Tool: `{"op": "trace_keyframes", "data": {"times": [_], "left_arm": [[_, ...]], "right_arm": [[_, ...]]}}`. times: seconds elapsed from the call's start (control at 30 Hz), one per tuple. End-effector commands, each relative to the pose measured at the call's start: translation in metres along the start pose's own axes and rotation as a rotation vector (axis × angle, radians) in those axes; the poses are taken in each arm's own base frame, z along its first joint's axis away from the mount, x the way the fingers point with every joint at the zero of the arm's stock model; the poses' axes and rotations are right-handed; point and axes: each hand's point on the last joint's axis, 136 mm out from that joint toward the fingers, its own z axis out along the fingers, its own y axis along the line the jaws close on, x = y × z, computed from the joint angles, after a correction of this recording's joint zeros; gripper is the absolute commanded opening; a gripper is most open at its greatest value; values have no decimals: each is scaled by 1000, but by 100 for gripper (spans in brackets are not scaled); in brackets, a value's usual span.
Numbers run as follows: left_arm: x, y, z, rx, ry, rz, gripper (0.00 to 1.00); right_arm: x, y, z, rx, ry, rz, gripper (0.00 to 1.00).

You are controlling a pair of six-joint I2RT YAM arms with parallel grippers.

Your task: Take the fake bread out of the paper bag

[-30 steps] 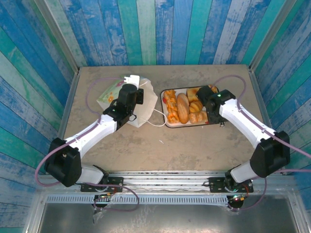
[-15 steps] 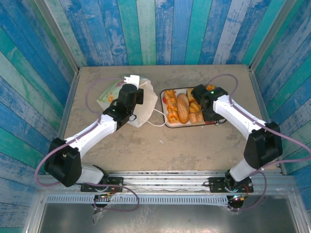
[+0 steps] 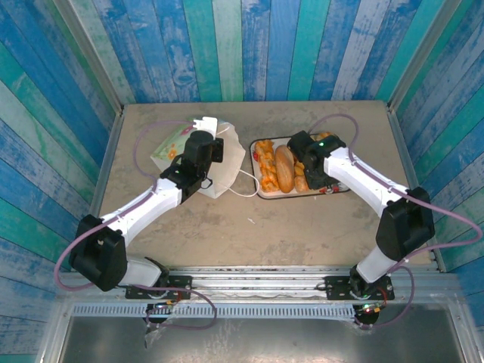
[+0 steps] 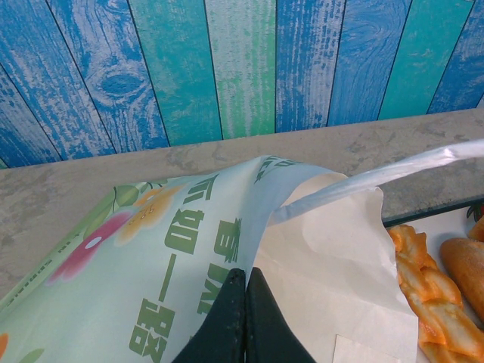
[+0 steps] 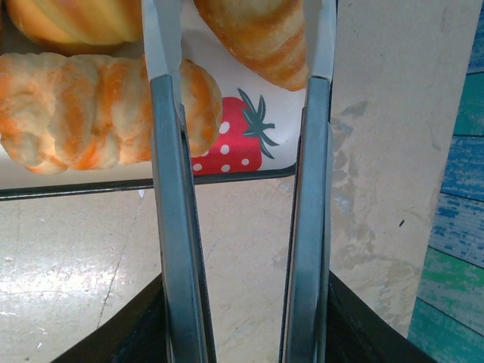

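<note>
The paper bag (image 3: pixel 221 172) lies on the table at the left, white with a pale green flower-print side (image 4: pixel 151 249) and green lettering. My left gripper (image 4: pixel 246 278) is shut on the bag's upper edge at its mouth; it sits on the bag (image 3: pixel 201 148) in the top view. The fake bread, including an oval brown loaf (image 3: pixel 284 168), lies in the strawberry-print tray (image 3: pixel 333 190). My right gripper (image 3: pixel 301 157) hovers open over the tray's right part. Its fingers (image 5: pixel 172 189) frame a croissant piece (image 5: pixel 257 38) and a twisted roll (image 5: pixel 83 113) without holding either. The bag's inside is hidden.
A thin white loop handle (image 3: pixel 243 186) trails from the bag toward the tray; another handle (image 4: pixel 378 175) arches past the bag's mouth. Blue and green plank walls close in the table on three sides. Bare tabletop (image 3: pixel 257 227) stretches in front of both.
My right gripper has shifted a little to the left over the tray's right part. The left arm and the bag have stayed put.
</note>
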Motion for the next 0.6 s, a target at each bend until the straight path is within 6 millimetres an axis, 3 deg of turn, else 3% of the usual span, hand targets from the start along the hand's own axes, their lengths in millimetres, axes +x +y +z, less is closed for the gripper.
{"op": "trace_keyframes", "data": {"times": [0.0,0.33,0.57], "left_arm": [[-25,6,-14,-6,-76,-25,0],[-26,4,-14,3,-78,-27,0],[-25,3,-15,9,-75,-32,0]], "right_arm": [[-3,-4,-11,1,-19,-4,45],[1,-14,-30,-30,-70,47,45],[-16,-5,-37,-97,-130,92,35]]}}
